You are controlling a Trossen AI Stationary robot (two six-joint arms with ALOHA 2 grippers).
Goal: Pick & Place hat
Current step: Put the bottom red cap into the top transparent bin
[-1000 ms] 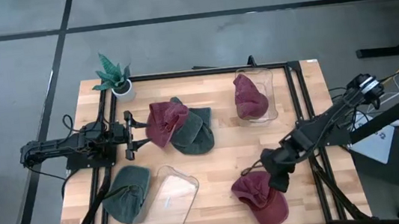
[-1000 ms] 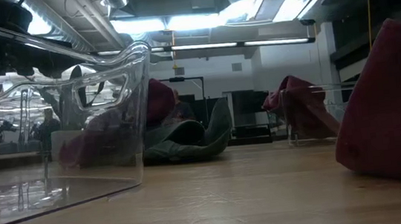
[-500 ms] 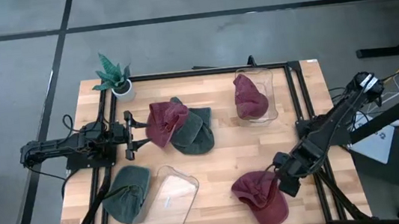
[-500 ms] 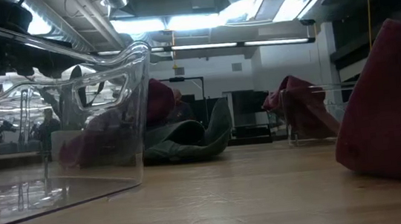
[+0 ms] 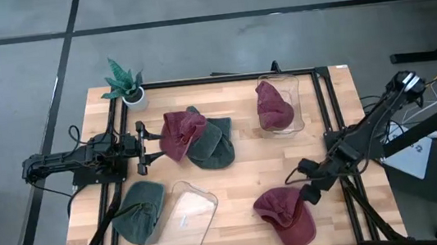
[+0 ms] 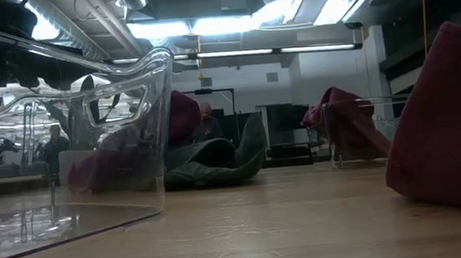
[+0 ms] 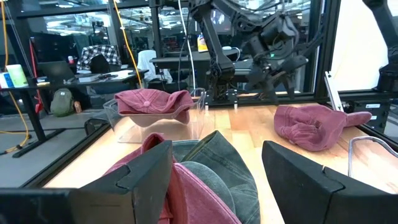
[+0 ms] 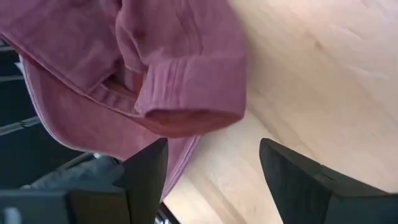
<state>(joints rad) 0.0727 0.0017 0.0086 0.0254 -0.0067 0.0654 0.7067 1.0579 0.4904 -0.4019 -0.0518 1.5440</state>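
Currently the wooden surface (image 5: pixel 241 177) carries several hats and two clear bins. Step in hand looks like the approach to a pick: right arm reaches in from the right edge toward the red hat (image 5: pixel 285 215) lying near the front edge, right of centre. Right end effector (image 5: pixel 308 180) sits just beside that hat's upper right side, fingers spread wide, holding nothing; the right wrist view shows the hat's folded strap (image 8: pixel 186 93) ahead of the gap between the fingers, not yet between them. Next move, as I judge it: push forward and down so the fingers straddle a fold, then close. Cloth is floppy, so a shallow pinch could slip.

Empty clear bin (image 5: pixel 182 223) lies tilted by the front edge, left of centre; a second bin (image 5: pixel 293 89) near the back edge already holds a red hat.

Left end effector (image 5: pixel 144 148) waits at the left edge, open and empty, just beside a red-and-green hat pile (image 5: pixel 197 138).
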